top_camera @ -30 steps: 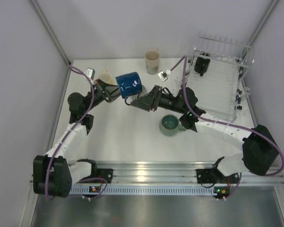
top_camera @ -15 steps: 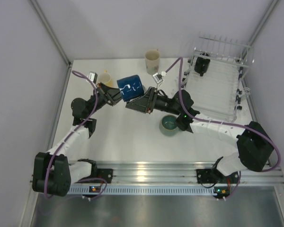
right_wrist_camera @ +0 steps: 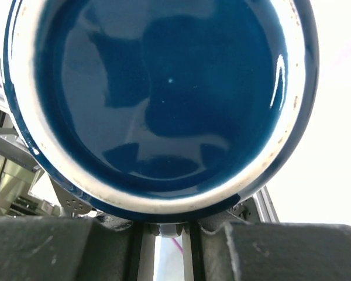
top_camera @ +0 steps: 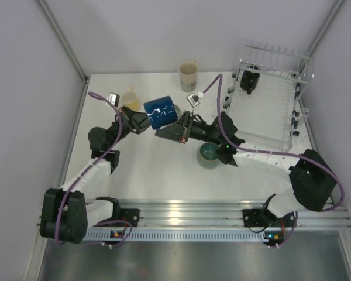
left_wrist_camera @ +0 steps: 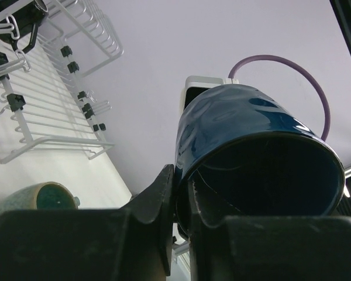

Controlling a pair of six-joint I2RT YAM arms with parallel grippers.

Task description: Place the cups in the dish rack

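A dark blue cup (top_camera: 161, 111) hangs on its side above the table between my two arms. My left gripper (top_camera: 144, 119) is shut on its rim, one finger inside the mouth and one outside (left_wrist_camera: 181, 181). My right gripper (top_camera: 175, 124) meets the cup's base from the right. Its jaws stand nearly together under the base (right_wrist_camera: 164, 225), closed on a small part that sticks out there. The dish rack (top_camera: 272, 111) stands at the back right with a black cup (top_camera: 249, 79) in its far corner. On the table are a teal-green cup (top_camera: 209, 154), a yellow cup (top_camera: 129, 96) and a cream cup (top_camera: 188, 75).
The right forearm lies just beside the teal-green cup. Purple cables loop above both wrists. Walls close the table on the left, back and right. In the left wrist view the dish rack (left_wrist_camera: 47, 111) and the teal-green cup (left_wrist_camera: 38, 198) show to the left.
My right gripper has moved left up to the blue cup's base and closed its jaws. My left gripper has carried the cup slightly toward me, still shut on the rim.
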